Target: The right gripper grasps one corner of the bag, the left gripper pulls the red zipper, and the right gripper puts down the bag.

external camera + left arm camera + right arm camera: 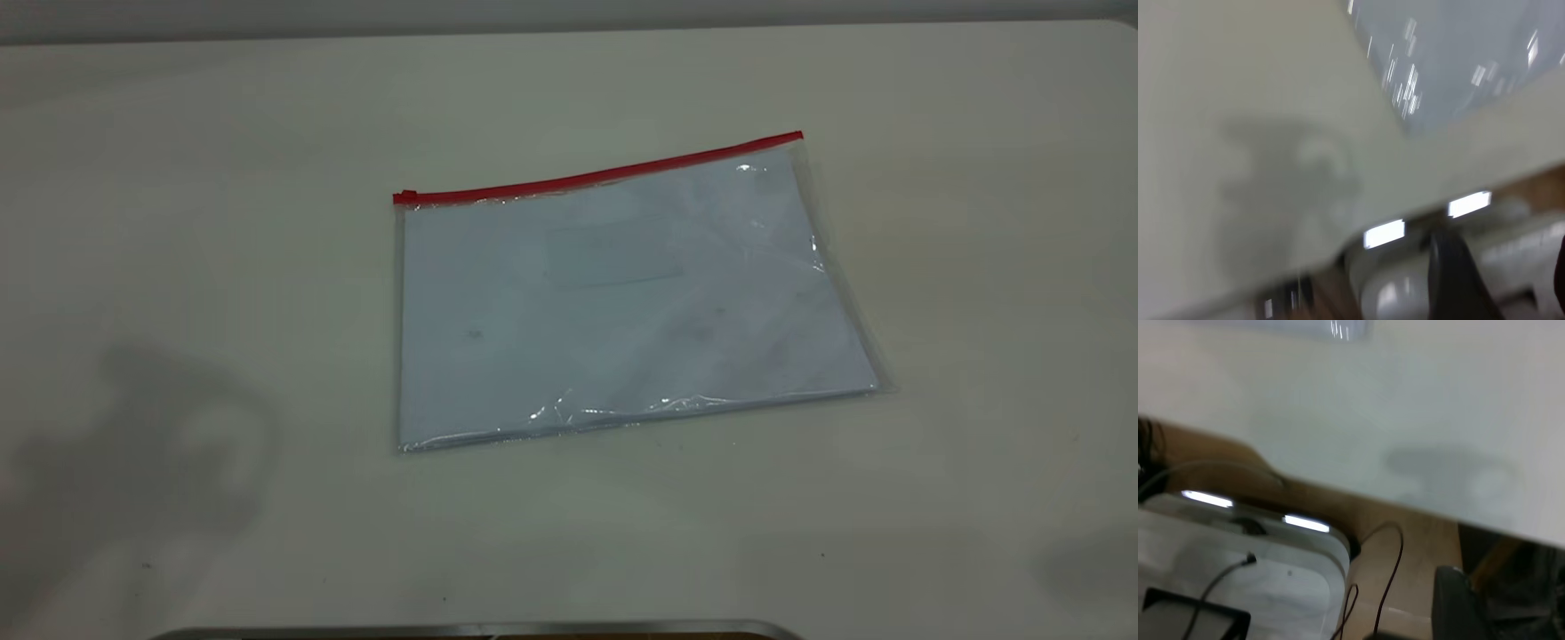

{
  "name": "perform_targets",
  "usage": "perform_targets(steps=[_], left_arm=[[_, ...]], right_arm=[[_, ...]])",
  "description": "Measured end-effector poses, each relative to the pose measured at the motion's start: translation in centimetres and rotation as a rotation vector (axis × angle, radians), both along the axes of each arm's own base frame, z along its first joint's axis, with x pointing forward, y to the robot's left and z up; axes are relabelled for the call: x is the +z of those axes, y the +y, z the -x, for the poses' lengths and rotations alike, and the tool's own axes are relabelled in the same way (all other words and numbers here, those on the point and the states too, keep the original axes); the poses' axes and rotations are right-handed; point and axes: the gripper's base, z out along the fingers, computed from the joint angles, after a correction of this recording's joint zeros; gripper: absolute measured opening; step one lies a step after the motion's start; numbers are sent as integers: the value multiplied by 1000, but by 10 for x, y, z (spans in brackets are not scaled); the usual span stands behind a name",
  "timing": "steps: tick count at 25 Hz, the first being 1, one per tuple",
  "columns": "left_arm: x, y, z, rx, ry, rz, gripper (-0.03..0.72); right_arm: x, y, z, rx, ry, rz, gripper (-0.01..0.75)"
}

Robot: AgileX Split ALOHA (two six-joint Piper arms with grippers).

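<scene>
The bag, a clear pouch with white sheets inside, lies flat in the middle of the table. The red zipper runs along its far long edge, with the slider tab at the left end. The corner of the bag is at the far right. Neither gripper shows in the exterior view. My left gripper hangs past the table's near edge, open and empty, with a bag corner farther off. Part of my right gripper shows beyond the table edge, far from the bag.
Arm shadows fall on the table at the near left and near right. A metal strip lies along the near edge. Below the table edge stand a white device and loose cables.
</scene>
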Motion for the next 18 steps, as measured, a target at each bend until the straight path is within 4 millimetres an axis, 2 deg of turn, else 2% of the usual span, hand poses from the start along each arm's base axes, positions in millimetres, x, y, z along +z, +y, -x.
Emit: perform_targets(steps=[5,9,13,18], left_arm=[[-65,15,38,43,205,-105,425],[-97,28,71,70,282,-172,425],[-114,37,98,79,251,-194,425],[-120,46,126,66,145,-186,425]], right_arm=[[-44,-4,28,-26,-21,7,396],[-47,-8,32,-86,-48,34,400],[-47,-9,32,-121,-50,33,400],[-47,-9,32,-125,-50,32,388]])
